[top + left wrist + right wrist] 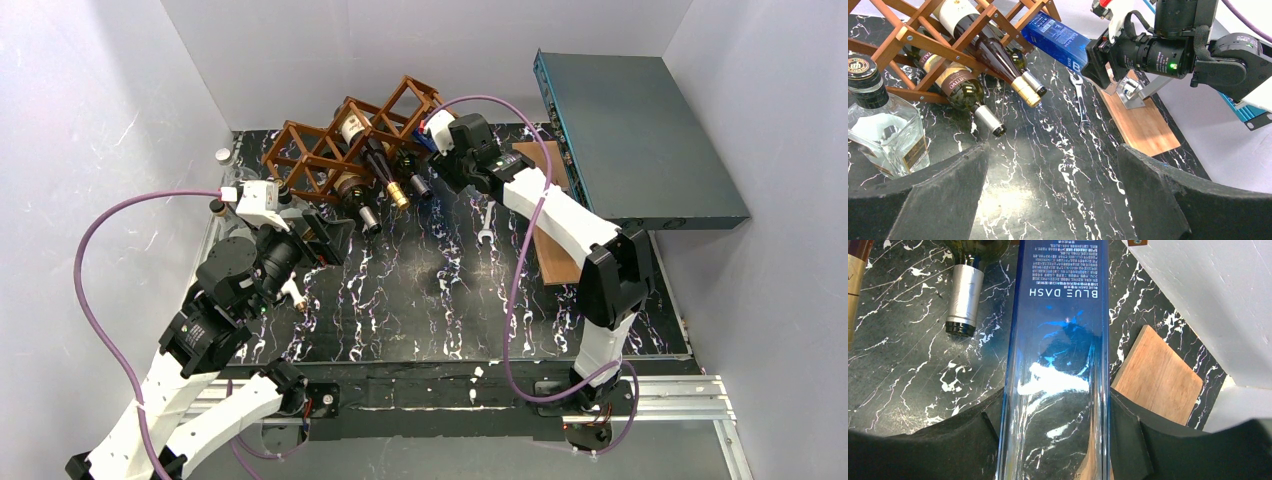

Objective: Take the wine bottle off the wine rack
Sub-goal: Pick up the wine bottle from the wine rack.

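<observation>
The reddish-brown lattice wine rack (345, 140) (908, 35) lies at the back of the table. Several dark wine bottles (963, 87) rest in its cells, necks pointing out over the table (395, 190). My right gripper (1055, 410) (440, 140) is shut on a blue square-sided bottle marked BLUE DASH (1060, 315) (1058, 42). That bottle's far end reaches the rack's right end; I cannot tell whether it sits inside a cell. My left gripper (1053, 190) (325, 235) hangs open over bare table in front of the rack, holding nothing.
A clear square liquor bottle (883, 125) stands upright left of the rack. A wrench (1080, 102) (485, 222) lies on the marble top beside a flat wooden board (1143, 125) (1160, 375). A teal-grey box (640, 130) fills the back right.
</observation>
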{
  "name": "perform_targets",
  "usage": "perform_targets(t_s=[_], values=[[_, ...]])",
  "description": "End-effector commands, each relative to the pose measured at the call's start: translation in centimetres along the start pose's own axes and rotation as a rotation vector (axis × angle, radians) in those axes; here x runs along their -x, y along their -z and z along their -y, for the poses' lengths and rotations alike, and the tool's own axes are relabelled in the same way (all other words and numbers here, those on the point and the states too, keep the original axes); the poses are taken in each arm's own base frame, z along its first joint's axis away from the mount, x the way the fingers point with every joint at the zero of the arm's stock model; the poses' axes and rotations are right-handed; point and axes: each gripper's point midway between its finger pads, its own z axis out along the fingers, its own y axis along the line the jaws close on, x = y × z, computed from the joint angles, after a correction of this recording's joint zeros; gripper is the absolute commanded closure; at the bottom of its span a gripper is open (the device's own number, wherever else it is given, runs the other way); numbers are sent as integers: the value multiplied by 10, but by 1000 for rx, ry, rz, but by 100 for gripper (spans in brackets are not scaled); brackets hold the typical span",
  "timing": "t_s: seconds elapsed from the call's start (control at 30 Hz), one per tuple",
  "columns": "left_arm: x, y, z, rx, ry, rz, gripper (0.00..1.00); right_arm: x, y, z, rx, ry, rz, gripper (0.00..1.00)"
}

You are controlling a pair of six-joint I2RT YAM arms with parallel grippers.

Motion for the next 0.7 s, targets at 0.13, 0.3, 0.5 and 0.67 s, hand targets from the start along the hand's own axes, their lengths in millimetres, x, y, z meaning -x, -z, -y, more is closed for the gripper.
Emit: perform_targets(t_s=[0.13, 0.3, 0.5, 0.67], values=[[0, 0, 1, -9, 14, 6, 2, 101, 59, 25, -22, -65, 377, 99], [0, 0, 1, -10, 18, 6, 2, 97, 57, 23, -22, -68, 371, 99], [-1, 0, 2, -12, 21, 4, 2, 87, 51, 18, -15, -100, 359, 99], [-2, -1, 4, -19, 24, -1, 2, 78, 43, 10, 6, -143, 354, 99]])
